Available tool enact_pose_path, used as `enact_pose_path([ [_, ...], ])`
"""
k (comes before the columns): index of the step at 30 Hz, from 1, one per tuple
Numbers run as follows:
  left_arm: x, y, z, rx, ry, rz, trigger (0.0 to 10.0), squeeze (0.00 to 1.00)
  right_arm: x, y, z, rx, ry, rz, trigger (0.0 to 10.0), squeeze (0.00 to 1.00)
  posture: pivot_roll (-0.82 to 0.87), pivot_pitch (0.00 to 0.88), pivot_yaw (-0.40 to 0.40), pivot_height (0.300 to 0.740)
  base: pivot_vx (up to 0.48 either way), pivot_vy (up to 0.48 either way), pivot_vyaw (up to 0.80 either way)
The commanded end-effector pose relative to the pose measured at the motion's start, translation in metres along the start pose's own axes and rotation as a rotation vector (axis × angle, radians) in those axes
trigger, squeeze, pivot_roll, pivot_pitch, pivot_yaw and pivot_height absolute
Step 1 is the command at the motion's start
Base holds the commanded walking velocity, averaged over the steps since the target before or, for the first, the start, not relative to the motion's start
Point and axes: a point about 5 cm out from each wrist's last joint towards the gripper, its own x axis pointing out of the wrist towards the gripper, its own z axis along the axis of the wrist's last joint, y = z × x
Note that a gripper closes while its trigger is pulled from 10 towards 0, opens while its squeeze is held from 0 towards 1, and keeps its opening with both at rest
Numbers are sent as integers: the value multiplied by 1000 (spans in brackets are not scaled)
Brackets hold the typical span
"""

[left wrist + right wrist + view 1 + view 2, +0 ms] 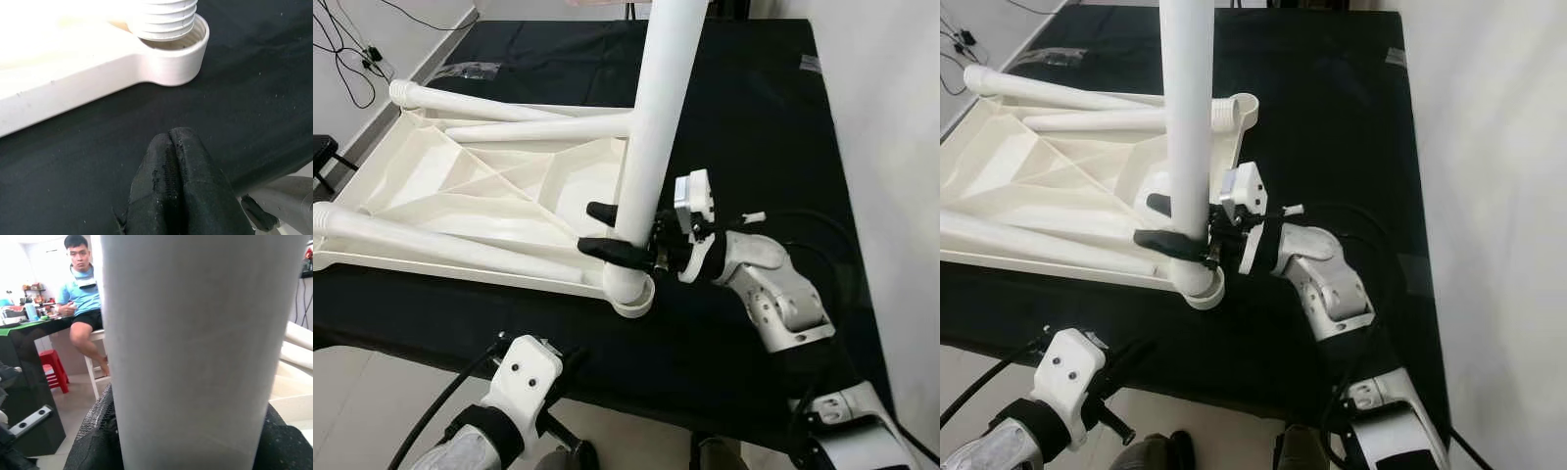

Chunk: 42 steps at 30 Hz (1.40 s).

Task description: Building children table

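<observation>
Right claw (619,233) grasps the upright leg (656,127) low, steadying its thread above the socket (628,291) of the upturned tabletop (470,186) near the surface's (754,117) front edge; left claw (171,186), clenched, waits nearby.

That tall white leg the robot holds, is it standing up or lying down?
Upright: the leg is held just above the corner socket of the tabletop, with the right gripper clamped around it.
</observation>
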Motion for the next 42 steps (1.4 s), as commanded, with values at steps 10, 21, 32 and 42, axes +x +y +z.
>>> enact_pose_path([
  [10,-8,-2,-1,7,33,-10,10000,0,-12,3,-19,148,17,121,10000,0,100,303,57,740,0,0,0],
  [21,-9,-4,1,8,32,-18,10000,0,7,7,-29,19,93,185,10000,0,112,323,59,740,0,0,0],
  [32,-12,-5,2,6,38,-18,10000,0,0,19,-40,-72,279,490,10000,0,117,337,56,740,0,0,0],
  [42,-11,-6,2,7,41,-19,10000,0,-5,11,-40,-87,410,623,10000,0,116,338,53,740,0,0,0],
])
